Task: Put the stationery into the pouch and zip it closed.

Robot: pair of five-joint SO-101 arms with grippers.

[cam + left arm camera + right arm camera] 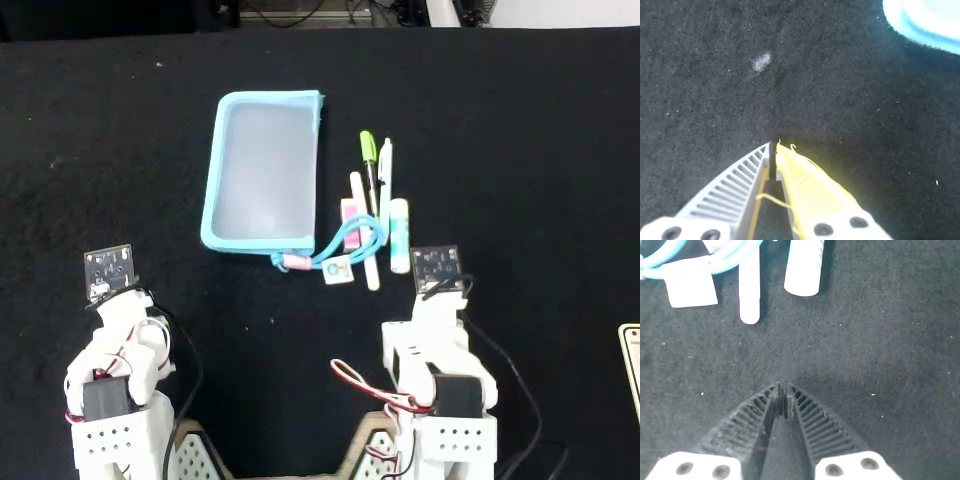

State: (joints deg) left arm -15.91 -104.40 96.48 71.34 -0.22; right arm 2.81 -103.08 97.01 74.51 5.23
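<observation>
A black table (520, 150) carries a light-blue pouch (262, 175) lying flat. The left gripper (774, 150) and right gripper (784, 392) hang low over the table, fingers clenched on nothing. Just beside the pouch, on the right arm's side, lies the stationery: glue stick (400, 235), green highlighter (368, 150), white pen (386, 170), pink eraser (349, 210)

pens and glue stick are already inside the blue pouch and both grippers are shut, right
No, one thing is off: the pens and glue stick lie on the black cloth beside the blue pouch, not inside it, as the high view shows. The left gripper and right gripper are indeed shut.
</observation>
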